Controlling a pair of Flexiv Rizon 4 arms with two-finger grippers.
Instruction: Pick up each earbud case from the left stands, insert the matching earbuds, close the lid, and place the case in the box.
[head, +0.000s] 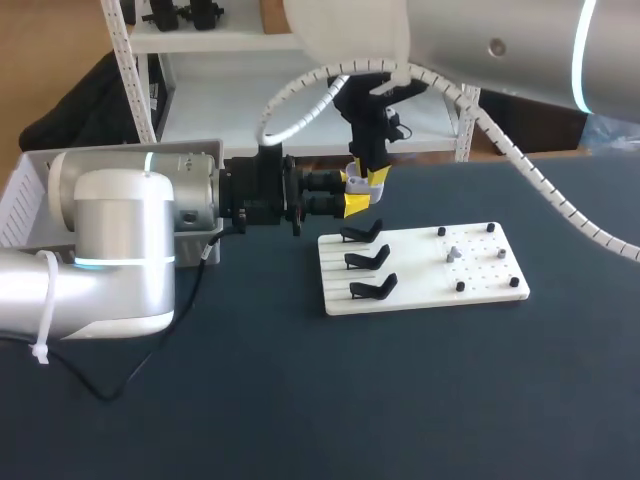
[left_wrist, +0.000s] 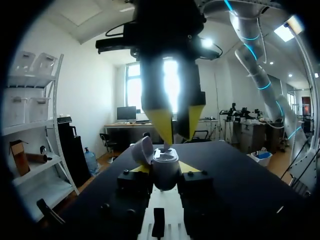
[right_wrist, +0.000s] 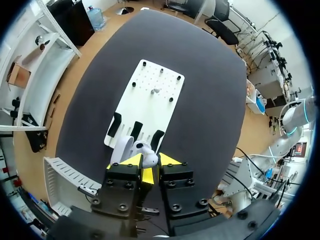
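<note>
My left gripper (head: 350, 197) is shut on a pale grey earbud case (left_wrist: 165, 172), held above the table behind the white board, its lid (left_wrist: 142, 150) open and leaning to one side. My right gripper (left_wrist: 177, 132) hangs straight down over the open case and is shut on a small white earbud (left_wrist: 166, 146), which sits at the case's opening. In the right wrist view the case (right_wrist: 146, 151) shows just ahead of my right gripper (right_wrist: 149, 161). Three black stands (head: 366, 259) at the board's left end are bare. A small grey earbud (head: 452, 252) rests among the board's pegs.
The white board (head: 480, 285) lies mid-table on the dark tabletop, with black pegs at its right half. A white slatted box (head: 25, 195) stands at the far left, behind my left arm. Both arms crowd the space behind the board.
</note>
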